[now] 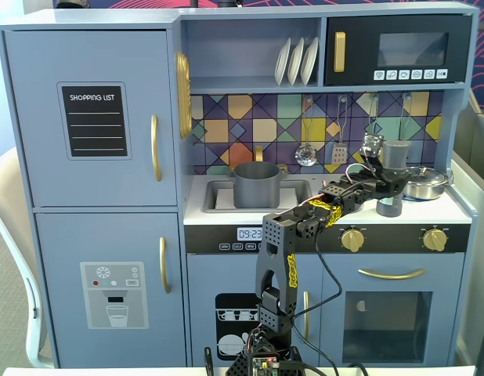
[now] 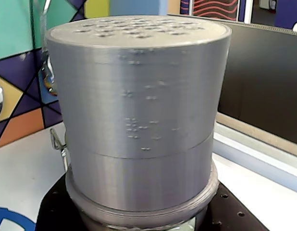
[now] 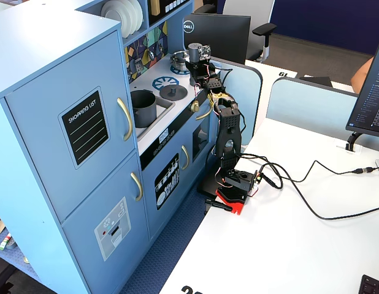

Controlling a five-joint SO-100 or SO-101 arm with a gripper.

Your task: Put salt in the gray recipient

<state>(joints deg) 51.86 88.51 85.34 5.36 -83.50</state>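
The salt (image 1: 396, 154) is a gray shaker that stands upright in my gripper (image 1: 385, 177), on the right side of the toy stove top. In the wrist view its wide perforated cap (image 2: 139, 120) fills the frame, and the black jaws sit on either side under the cap's rim. A sliver of pale label shows at the bottom edge. The gray recipient (image 1: 256, 184) stands in the sink to the left in a fixed view, well apart from the gripper. It also appears as the gray recipient (image 3: 143, 107) left of the salt (image 3: 194, 52).
A flat gray lid with a knob (image 1: 389, 207) lies on the burner under the arm. A shiny silver pan (image 1: 424, 182) sits at the right. A ladle (image 1: 305, 153) and spatula (image 1: 338, 149) hang on the tiled back wall. The microwave shelf (image 1: 395, 51) is overhead.
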